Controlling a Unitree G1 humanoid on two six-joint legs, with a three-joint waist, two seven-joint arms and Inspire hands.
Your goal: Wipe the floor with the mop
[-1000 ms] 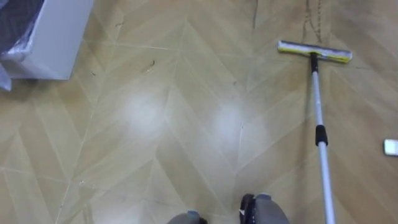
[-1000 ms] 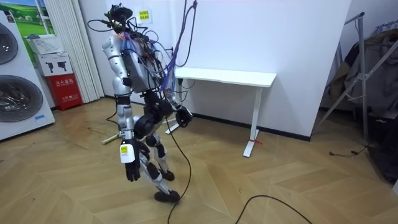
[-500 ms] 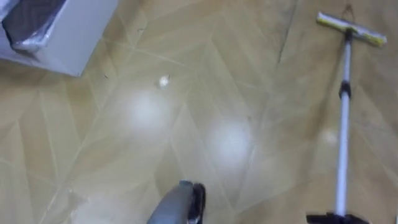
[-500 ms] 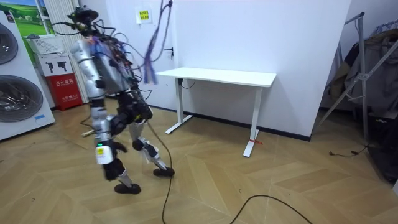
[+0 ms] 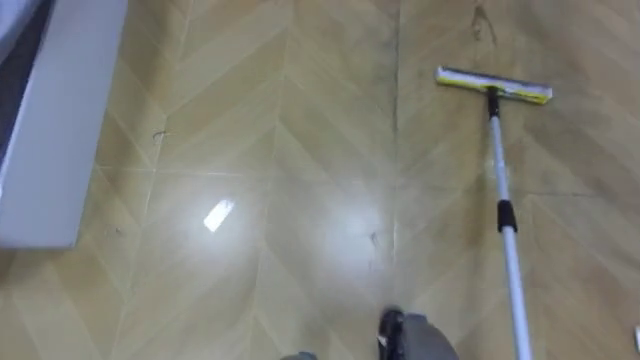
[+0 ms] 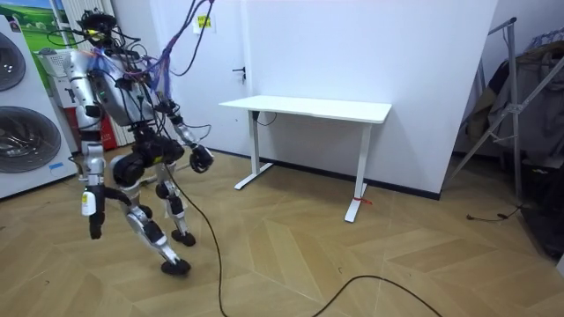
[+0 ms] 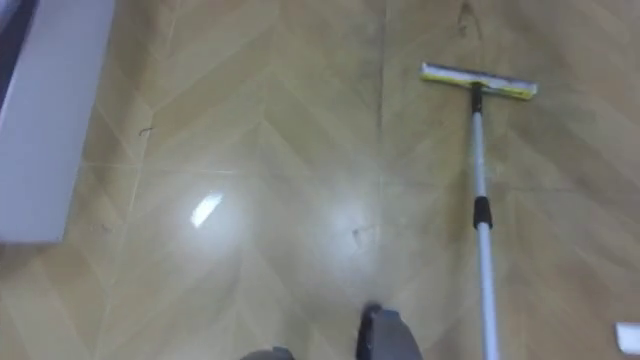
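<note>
A mop stands with its head on the wooden floor ahead of me and to my right. Its yellow and white head [image 5: 493, 87] points away from me, and its silver pole [image 5: 508, 240] runs back toward the lower right, with a black collar halfway along. The head [image 7: 478, 81] and pole show likewise in the right eye view. My right hand holds the mop. In the room view I am in mid-stride near the washing machines. My left hand [image 6: 94, 225] hangs low beside my leg, and my right hand [image 6: 201, 160] is swung out toward the room view's right.
A white cabinet side [image 5: 55, 130] stands along my left. A small white light reflection shows on the floor in front. The room view has washing machines [image 6: 22, 114] on its left, a white desk [image 6: 308, 109] against the wall, and a dark cable [image 6: 352, 286] on the floor.
I have walked toward the room view's left, closer to the washing machines. The eye view has shifted with me, and the mop's head has stayed on the floor.
</note>
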